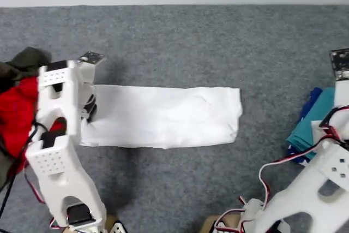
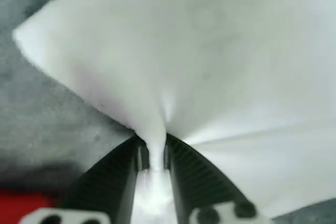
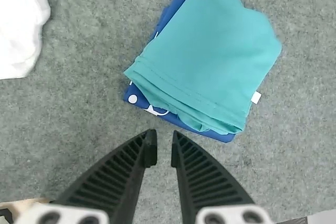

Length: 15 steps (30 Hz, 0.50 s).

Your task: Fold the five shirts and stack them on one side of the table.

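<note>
A white shirt [image 1: 163, 115] lies folded into a long strip across the middle of the grey table. My left gripper [image 1: 87, 107] is at its left end, shut on a pinch of the white cloth [image 2: 157, 145], which bunches up between the black fingers [image 2: 181, 166]. At the right edge of the table sits a stack: a folded teal shirt [image 3: 210, 72] on a folded blue shirt [image 3: 152, 103]. My right gripper [image 3: 161, 148] hovers just short of that stack, its fingers nearly together with nothing between them. A red shirt [image 1: 16, 107] and a dark green one [image 1: 22, 64] lie heaped at the left edge.
The grey carpet-like table surface [image 1: 191, 42] is bare behind and in front of the white shirt. The right arm's body [image 1: 305, 189] takes up the near right corner, with loose wires. A corner of the white shirt [image 3: 21, 24] shows in the right wrist view.
</note>
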Each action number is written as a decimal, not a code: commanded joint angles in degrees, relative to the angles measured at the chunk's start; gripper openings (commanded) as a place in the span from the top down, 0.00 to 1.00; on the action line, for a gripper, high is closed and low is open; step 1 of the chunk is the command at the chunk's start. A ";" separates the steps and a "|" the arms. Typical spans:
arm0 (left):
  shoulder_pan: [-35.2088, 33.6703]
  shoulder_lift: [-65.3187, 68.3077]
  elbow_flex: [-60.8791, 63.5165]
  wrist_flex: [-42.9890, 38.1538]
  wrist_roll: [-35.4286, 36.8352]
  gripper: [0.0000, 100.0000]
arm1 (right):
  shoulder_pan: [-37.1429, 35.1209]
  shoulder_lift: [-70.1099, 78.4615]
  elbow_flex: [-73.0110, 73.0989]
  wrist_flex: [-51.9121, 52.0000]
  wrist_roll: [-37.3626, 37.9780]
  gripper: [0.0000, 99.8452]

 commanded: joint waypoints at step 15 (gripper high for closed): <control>17.32 -23.91 -0.84 14.51 -3.96 1.00 | 0.66 -1.80 -0.35 1.80 0.62 0.94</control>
